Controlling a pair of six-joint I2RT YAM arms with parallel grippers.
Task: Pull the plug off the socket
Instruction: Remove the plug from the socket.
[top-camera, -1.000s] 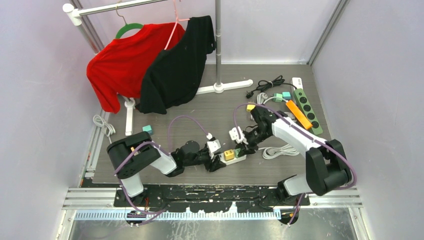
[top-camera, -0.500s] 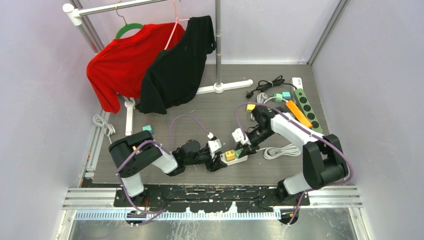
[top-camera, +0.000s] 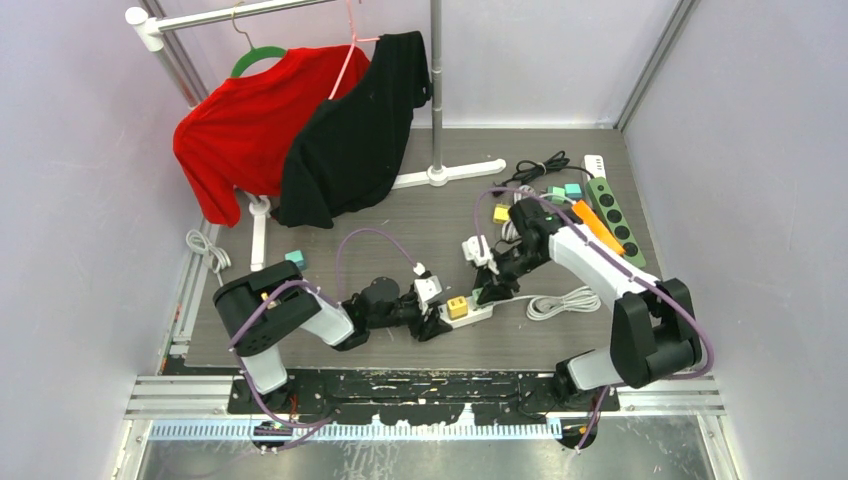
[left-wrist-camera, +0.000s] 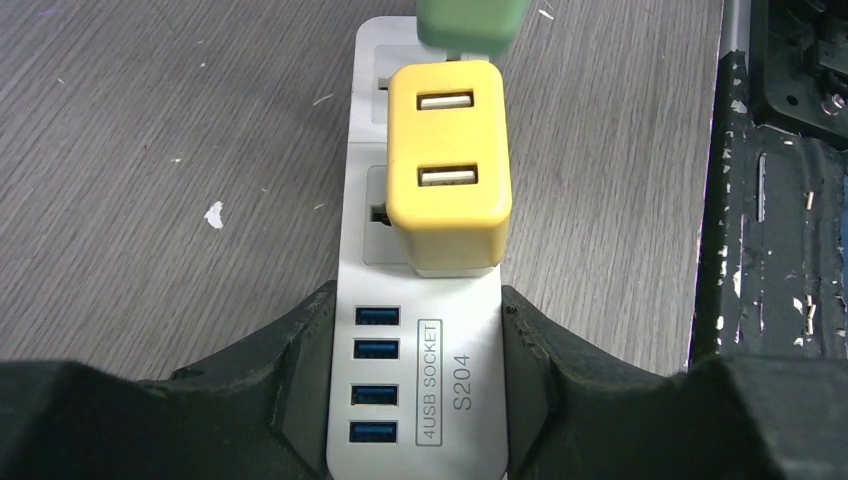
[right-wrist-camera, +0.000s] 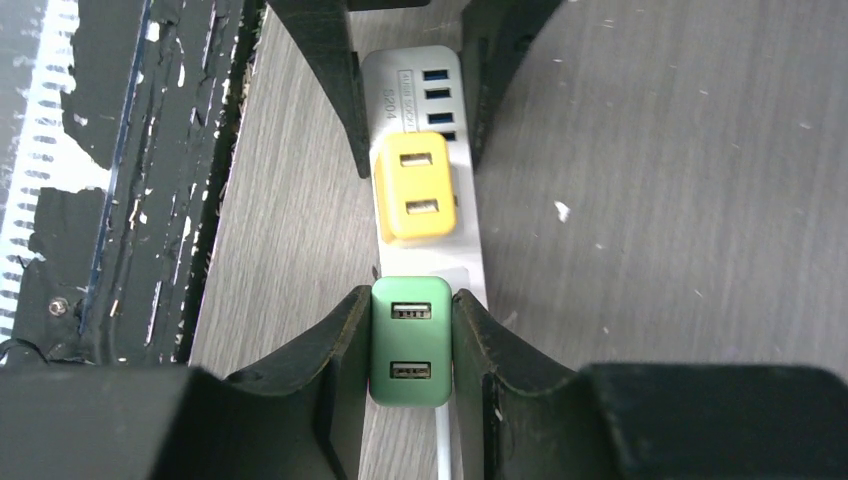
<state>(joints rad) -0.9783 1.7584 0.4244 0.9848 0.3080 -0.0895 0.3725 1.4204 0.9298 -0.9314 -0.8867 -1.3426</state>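
A white power strip, the socket (left-wrist-camera: 440, 360), lies on the grey table with a yellow plug (left-wrist-camera: 448, 160) seated in it. My left gripper (left-wrist-camera: 418, 380) is shut on the strip's USB end, one finger against each long side. My right gripper (right-wrist-camera: 410, 345) is shut on a green plug (right-wrist-camera: 410, 340), gripping both its flanks. This plug hangs over the strip's far end and looks raised above it. In the top view the green plug (top-camera: 481, 297) is just right of the yellow plug (top-camera: 457, 307). The green plug's prongs are hidden.
A white cable (top-camera: 560, 302) coils right of the strip. A green power strip (top-camera: 615, 220), an orange bar (top-camera: 597, 228), small coloured plugs (top-camera: 565, 190) and a black cable (top-camera: 530, 170) lie at back right. A rack base (top-camera: 440, 175) with red and black garments stands behind. A teal cube (top-camera: 294, 258) lies left.
My right wrist has stayed near the strip with the green plug in its grip. The left gripper and the strip have stayed in place.
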